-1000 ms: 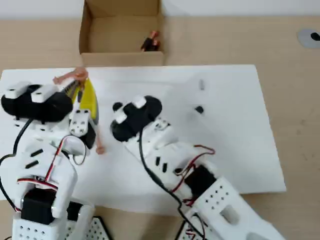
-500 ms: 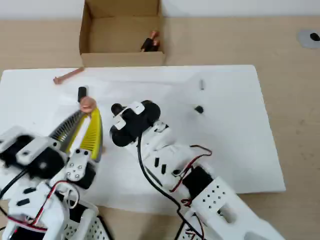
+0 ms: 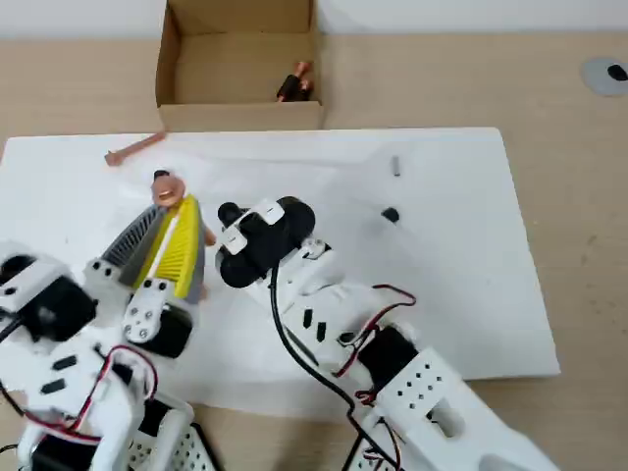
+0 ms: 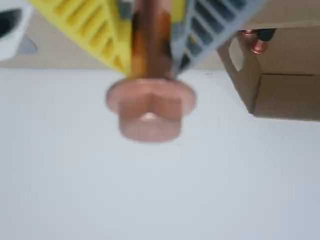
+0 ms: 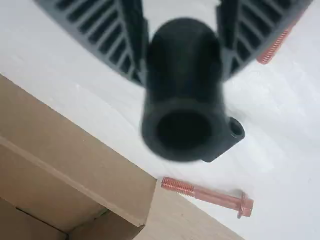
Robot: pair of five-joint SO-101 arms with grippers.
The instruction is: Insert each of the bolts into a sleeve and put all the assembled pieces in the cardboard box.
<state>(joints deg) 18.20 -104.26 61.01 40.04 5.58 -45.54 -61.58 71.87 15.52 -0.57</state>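
Observation:
My left gripper [image 3: 175, 204] [image 4: 150, 67], yellow and grey fingered, is shut on a copper bolt [image 4: 150, 107] whose flanged head [image 3: 169, 189] sticks out past the fingertips. Just to its right, my right gripper [image 3: 232, 216] [image 5: 184, 70] is shut on a black sleeve [image 5: 184, 100], its open bore facing the camera. A loose bolt [image 3: 135, 148] [image 5: 207, 194] lies on the white sheet near the cardboard box [image 3: 240, 116] [image 5: 60, 165] [image 4: 285, 95]. Assembled pieces [image 3: 296, 81] [image 4: 255, 40] lie inside the box. Another black sleeve [image 3: 160, 177] lies just beyond the held bolt's head.
A small dark scrap and a small grey mark are on the right half of the white sheet [image 3: 461, 294]. A copper threaded shaft [image 5: 277, 42] shows beside my right fingers. Wooden tabletop [image 3: 579, 196] surrounds the sheet.
My left arm has swung back from the sheet's far left edge toward the front with the bolt, then moved its head slightly back toward the far edge. The right gripper has barely moved.

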